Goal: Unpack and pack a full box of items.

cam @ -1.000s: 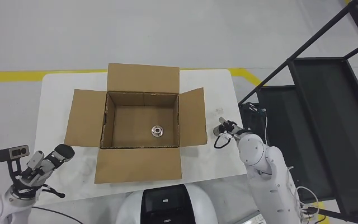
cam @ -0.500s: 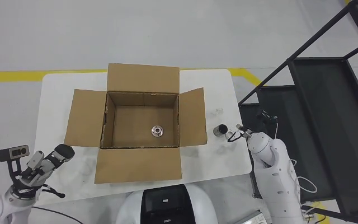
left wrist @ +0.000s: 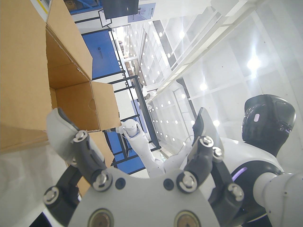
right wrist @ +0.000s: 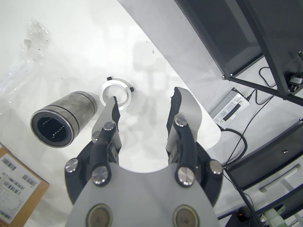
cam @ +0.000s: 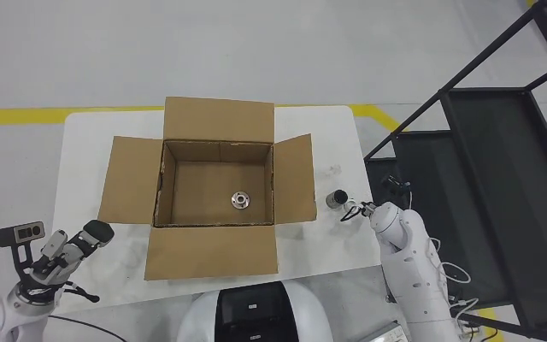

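Two items, a steel cylinder (right wrist: pixel 64 119) and a ring (right wrist: pixel 117 94), lie on the tabletop (right wrist: pixel 78 8) just ahead of the right gripper (right wrist: pixel 145 98), its fingers spread and empty. One flanged part (cam: pixel 239 200) sits in the box (cam: pixel 211 248), well apart from the left gripper (left wrist: pixel 130 116), likewise spread. Unpacking seems nearly done.

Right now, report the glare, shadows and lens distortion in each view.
Left wrist view: ceiling lights flare white behind the left gripper, and the roof beams bow toward the edges. Right wrist view: soft, even light on the table; the metal cylinder has a dark bore. Top view: flat light, the box slightly shaded along its inner walls.
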You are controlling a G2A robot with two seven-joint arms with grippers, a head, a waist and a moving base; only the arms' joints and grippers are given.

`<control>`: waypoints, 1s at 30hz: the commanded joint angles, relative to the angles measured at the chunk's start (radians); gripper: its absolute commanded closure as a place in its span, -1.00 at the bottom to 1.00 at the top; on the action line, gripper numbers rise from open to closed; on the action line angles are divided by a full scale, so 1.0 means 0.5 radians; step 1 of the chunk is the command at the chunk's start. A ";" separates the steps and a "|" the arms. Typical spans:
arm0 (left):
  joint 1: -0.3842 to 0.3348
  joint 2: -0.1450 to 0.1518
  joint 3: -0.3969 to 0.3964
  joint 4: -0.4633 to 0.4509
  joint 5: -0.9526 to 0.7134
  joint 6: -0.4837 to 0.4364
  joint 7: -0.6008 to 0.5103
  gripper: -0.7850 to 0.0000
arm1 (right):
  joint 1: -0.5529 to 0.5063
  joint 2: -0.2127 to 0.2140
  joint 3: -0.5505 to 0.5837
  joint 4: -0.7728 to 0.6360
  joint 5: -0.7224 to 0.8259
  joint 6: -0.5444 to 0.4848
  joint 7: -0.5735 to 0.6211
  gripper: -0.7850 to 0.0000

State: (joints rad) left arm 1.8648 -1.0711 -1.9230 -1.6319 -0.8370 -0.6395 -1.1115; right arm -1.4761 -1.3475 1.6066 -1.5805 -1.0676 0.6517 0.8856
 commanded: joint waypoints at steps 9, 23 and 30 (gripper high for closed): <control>0.000 0.000 0.000 0.000 0.000 0.000 0.000 -1.00 | 0.098 -0.018 -0.077 0.142 0.096 0.083 -0.030 0.00; 0.000 0.000 0.000 0.000 0.000 0.000 0.000 -1.00 | 0.173 -0.030 -0.147 0.237 0.159 0.139 -0.076 0.06; 0.000 0.000 0.000 0.000 0.000 0.000 0.000 -1.00 | 0.226 -0.036 -0.154 0.305 0.218 0.185 -0.130 0.15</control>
State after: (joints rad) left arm 1.8648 -1.0711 -1.9230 -1.6319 -0.8370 -0.6395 -1.1115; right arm -1.3659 -1.3657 1.5298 -1.4325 -0.9593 0.7434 0.8234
